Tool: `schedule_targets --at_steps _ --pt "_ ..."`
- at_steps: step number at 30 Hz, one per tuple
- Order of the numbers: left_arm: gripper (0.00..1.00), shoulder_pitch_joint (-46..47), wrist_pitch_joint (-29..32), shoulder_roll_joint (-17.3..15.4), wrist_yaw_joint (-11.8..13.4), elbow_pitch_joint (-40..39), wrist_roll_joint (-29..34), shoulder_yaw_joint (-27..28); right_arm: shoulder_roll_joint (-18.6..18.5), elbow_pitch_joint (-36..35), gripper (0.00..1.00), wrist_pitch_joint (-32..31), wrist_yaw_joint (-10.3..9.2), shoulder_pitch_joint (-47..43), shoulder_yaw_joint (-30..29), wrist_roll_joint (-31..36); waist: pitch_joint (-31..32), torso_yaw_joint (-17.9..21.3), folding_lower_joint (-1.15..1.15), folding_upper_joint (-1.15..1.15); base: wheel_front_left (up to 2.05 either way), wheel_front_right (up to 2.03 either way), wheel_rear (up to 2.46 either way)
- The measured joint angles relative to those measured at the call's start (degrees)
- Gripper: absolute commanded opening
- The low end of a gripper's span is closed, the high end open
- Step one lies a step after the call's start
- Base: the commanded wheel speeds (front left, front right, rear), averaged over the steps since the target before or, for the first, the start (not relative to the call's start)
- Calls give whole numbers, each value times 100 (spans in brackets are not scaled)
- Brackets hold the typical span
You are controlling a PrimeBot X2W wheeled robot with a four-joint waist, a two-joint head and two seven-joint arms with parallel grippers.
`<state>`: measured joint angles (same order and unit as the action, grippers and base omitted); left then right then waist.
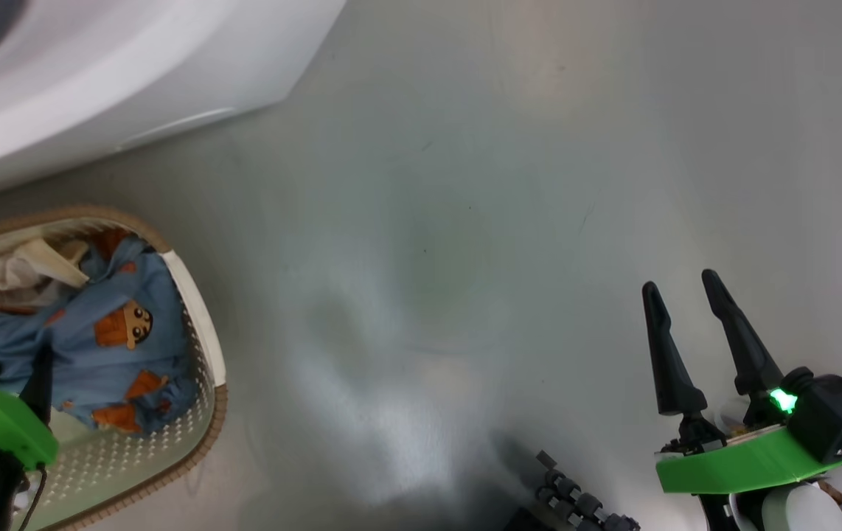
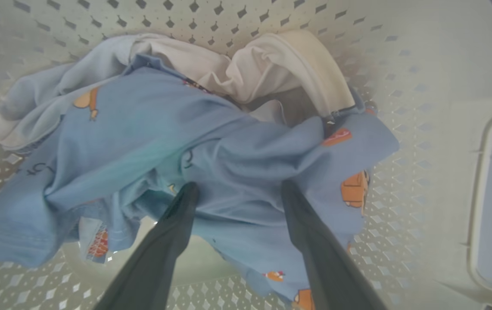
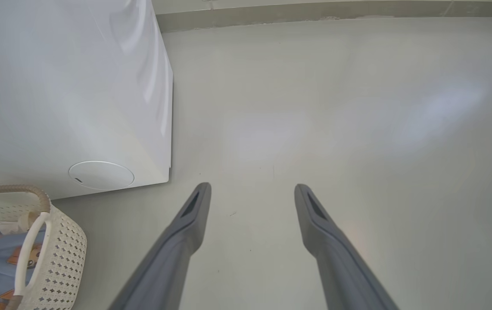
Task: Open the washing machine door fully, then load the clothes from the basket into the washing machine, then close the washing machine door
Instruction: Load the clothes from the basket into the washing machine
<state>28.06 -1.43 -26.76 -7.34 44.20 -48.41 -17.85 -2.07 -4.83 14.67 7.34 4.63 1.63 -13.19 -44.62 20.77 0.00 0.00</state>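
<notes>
The basket (image 1: 203,324) stands on the floor at the lower left, just in front of the white washing machine (image 1: 119,81). It holds the clothes: a light-blue garment with orange-brown figures (image 1: 108,324) and cream-white fabric (image 1: 8,276). My left gripper (image 1: 17,365) reaches down into the basket. In the left wrist view it (image 2: 239,186) is open, fingertips spread over the blue garment (image 2: 228,142), with cream fabric (image 2: 250,64) beyond. My right gripper (image 1: 680,285) stands open over bare floor, nothing between its fingers (image 3: 252,188). The washing machine door is only partly in view.
The washing machine's white front corner (image 3: 69,86) carries a round cover (image 3: 101,175) low down, with the basket (image 3: 60,249) beside it. Grey floor (image 1: 465,221) stretches to the right up to a wall skirting (image 3: 315,10). Dark parts of my base (image 1: 576,501) sit at the bottom.
</notes>
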Motion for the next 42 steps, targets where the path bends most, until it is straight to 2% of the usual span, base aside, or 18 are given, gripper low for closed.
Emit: schedule_targets --at_steps 15,16,17,18,23,30,35,38,42 --pt "100 875 -118 24 0 688 -280 -883 2 -120 100 4 0 37 79 111 -460 0 0 0 0 0 0" --pt "50 941 -180 36 0 760 -263 -976 2 -127 100 4 0 37 69 111 -477 -2 0 0 0 0 0" --pt "7 994 -263 57 0 809 -215 -1047 3 -131 100 4 0 37 52 111 -487 -6 0 0 0 0 0" --pt "0 1050 -320 91 0 867 -214 -1103 3 -132 100 4 0 37 24 114 -491 -17 0 0 0 0 0" --pt "0 1192 -504 275 0 1027 -263 -1346 3 -125 100 4 0 37 -40 214 -457 -122 0 0 0 0 0" --pt "0 1165 -1002 307 0 1078 -436 -1503 2 -27 100 5 0 161 -10 254 -252 -282 0 0 0 0 0" --pt "0 837 -1268 422 0 924 -504 -1502 1 141 100 4 0 163 9 312 49 -463 0 0 0 0 0" --pt "0 520 -1277 506 0 691 -459 -1350 -1 255 100 4 0 163 5 364 287 -590 0 0 0 0 0" --pt "0 -57 -1278 601 56 101 -112 -701 -4 389 100 4 0 155 -23 404 668 -759 0 0 0 0 0"
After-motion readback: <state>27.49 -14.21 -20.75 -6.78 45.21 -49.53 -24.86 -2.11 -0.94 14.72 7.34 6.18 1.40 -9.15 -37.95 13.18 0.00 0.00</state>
